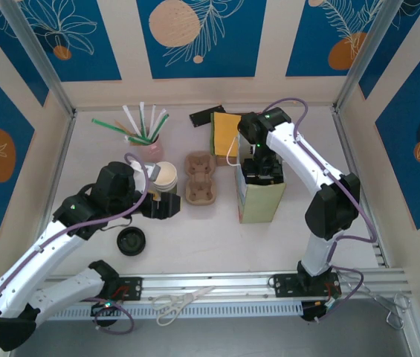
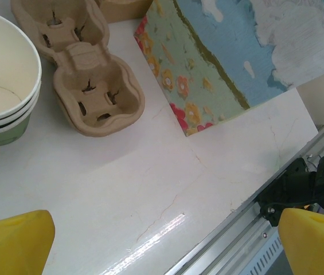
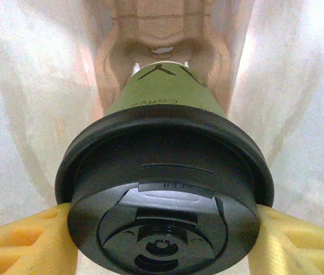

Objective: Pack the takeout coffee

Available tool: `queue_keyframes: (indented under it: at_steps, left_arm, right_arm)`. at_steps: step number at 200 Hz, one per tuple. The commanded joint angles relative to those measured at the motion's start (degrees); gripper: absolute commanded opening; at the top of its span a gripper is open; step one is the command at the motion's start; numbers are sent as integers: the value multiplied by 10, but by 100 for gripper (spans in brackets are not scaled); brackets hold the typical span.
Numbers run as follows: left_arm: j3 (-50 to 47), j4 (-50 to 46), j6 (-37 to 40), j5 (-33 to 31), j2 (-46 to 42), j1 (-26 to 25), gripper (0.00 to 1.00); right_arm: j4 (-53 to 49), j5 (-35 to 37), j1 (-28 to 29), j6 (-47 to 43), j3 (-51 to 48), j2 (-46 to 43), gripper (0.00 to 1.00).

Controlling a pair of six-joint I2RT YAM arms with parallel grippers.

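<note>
Pale table (image 1: 217, 230), blue leaf-print walls (image 1: 195, 37), right tool (image 3: 162, 240) gripping takeout coffee (image 3: 164, 172), left tool (image 2: 162, 243) wide.

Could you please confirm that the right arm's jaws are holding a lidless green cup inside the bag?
Not quite: the green cup wears a black lid, as the right wrist view shows. The right jaws do hold it inside the bag.

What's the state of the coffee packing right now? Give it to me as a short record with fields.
takeout coffee: lidded, inside the paper bag
right pincer: shut on the takeout coffee, one finger on each side
left pincer: open, holding nothing, near the lidless cups
loose lid: on the table by the left arm
cup carrier: on the table, empty
</note>
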Motion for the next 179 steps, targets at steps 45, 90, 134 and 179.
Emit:
queue_keyframes:
  at_steps: [45, 90, 134, 179]
  left_arm:
    - [-31, 67, -57, -4, -18, -3, 100]
    - [-38, 96, -79, 2, -19, -2, 100]
    - [-42, 100, -85, -3, -22, -2, 100]
    - [-42, 106, -87, 4, -20, -2, 100]
  right_arm:
    - [28, -14, -3, 19, -22, -31, 66]
    - [38, -12, -3, 20, -27, -32, 66]
    - [52, -14, -4, 22, -38, -37, 66]
    - [56, -15, -4, 23, -43, -39, 66]
